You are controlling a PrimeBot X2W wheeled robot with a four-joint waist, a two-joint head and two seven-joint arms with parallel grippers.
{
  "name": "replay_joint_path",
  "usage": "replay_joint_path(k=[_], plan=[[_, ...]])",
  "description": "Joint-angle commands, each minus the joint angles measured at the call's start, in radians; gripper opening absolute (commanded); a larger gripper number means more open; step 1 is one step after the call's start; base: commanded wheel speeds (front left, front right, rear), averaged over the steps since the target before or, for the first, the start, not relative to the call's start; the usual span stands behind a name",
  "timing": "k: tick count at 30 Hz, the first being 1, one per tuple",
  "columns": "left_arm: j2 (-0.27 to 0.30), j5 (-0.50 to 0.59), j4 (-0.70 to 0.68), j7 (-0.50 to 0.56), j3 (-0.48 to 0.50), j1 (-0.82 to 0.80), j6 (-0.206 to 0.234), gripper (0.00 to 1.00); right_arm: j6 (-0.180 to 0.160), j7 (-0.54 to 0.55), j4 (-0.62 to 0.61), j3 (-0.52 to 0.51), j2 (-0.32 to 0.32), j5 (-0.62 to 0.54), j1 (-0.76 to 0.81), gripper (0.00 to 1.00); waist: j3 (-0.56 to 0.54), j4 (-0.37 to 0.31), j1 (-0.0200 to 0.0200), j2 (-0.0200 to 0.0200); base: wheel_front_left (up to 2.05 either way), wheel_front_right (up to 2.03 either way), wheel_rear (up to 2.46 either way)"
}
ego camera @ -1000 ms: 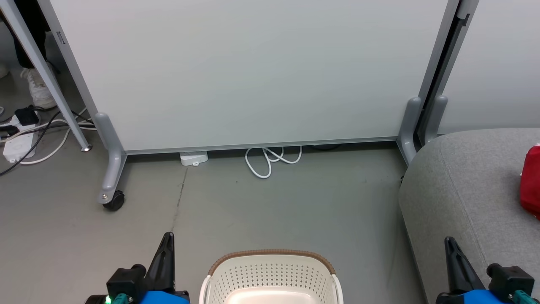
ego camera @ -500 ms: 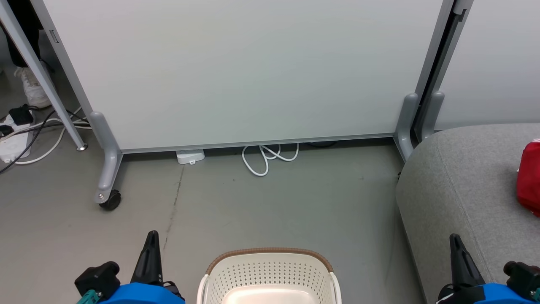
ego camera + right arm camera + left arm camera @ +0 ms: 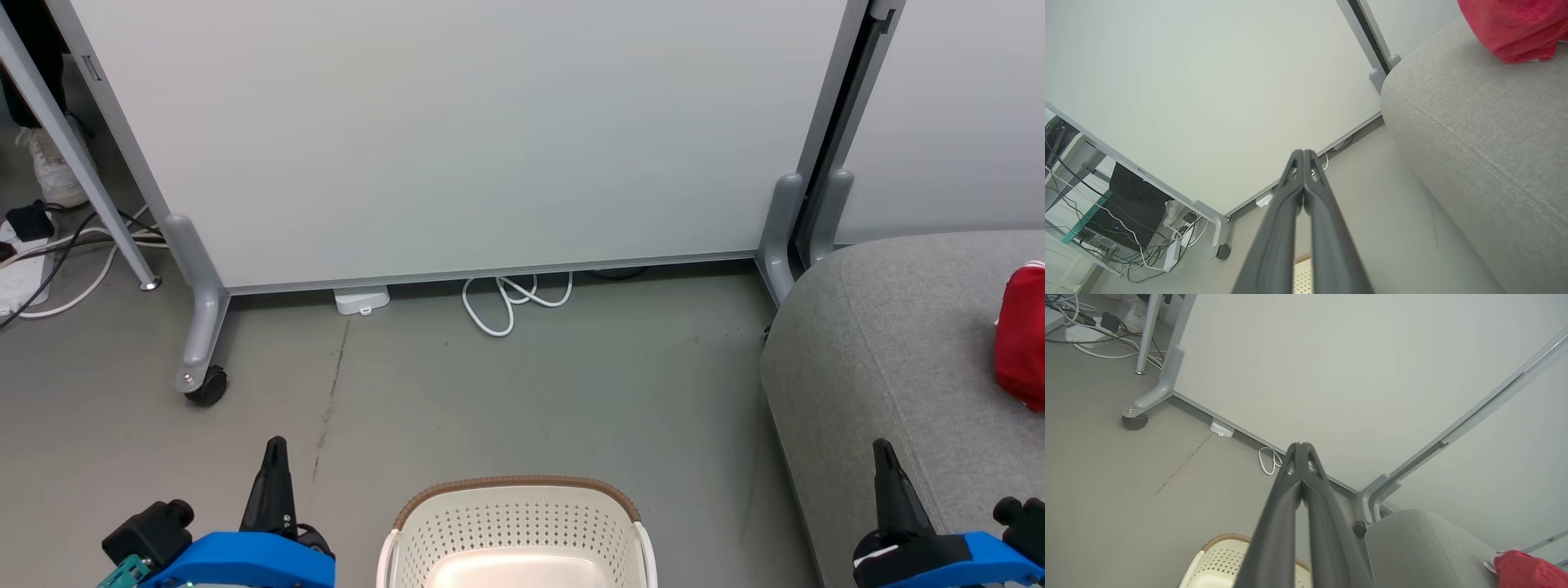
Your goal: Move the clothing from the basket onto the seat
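Left gripper [image 3: 276, 443] and right gripper [image 3: 879, 446] are both pinched closed, empty; the cream perforated plastic basket [image 3: 514, 484] is partly cropped, so anything left inside may go unnoticed.

Bright red soft fabric clothing [image 3: 1020, 335] lies bunched on the large grey upholstered seat [image 3: 882, 351], cut off by the picture's right edge. The cream-white perforated plastic basket [image 3: 514, 529] with a brown woven-look rim stands upright on the floor, left of the seat and apart from it, its pale bottom showing.
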Motion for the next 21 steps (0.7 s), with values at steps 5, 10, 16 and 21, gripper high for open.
replay_joint_path(k=[5, 10, 16, 21], plan=[[0.000, -0.097, -0.023, 0.024, 0.021, -0.039, -0.006, 0.00, 0.000, 0.025, -0.021, 0.002, -0.008, 0.104, -0.035, 0.00, 0.003, -0.004, -0.0001, 0.0000, 0.00, 0.00, 0.00], [0.000, -0.164, -0.028, 0.042, 0.032, -0.045, -0.008, 0.00, 0.000, 0.042, -0.026, 0.003, -0.008, 0.174, -0.042, 0.00, 0.006, -0.008, -0.0001, 0.0000, 0.00, 0.00, 0.00], [0.000, -0.240, -0.032, 0.061, 0.044, -0.050, -0.010, 0.00, 0.000, 0.062, -0.030, 0.005, -0.009, 0.254, -0.048, 0.00, 0.010, -0.013, -0.0001, 0.0000, 0.00, 0.00, 0.00], [0.000, -0.312, -0.037, 0.080, 0.054, -0.055, -0.012, 0.00, 0.000, 0.081, -0.034, 0.006, -0.009, 0.329, -0.056, 0.00, 0.014, -0.017, -0.0001, 0.0000, 0.00, 0.00, 0.00]])
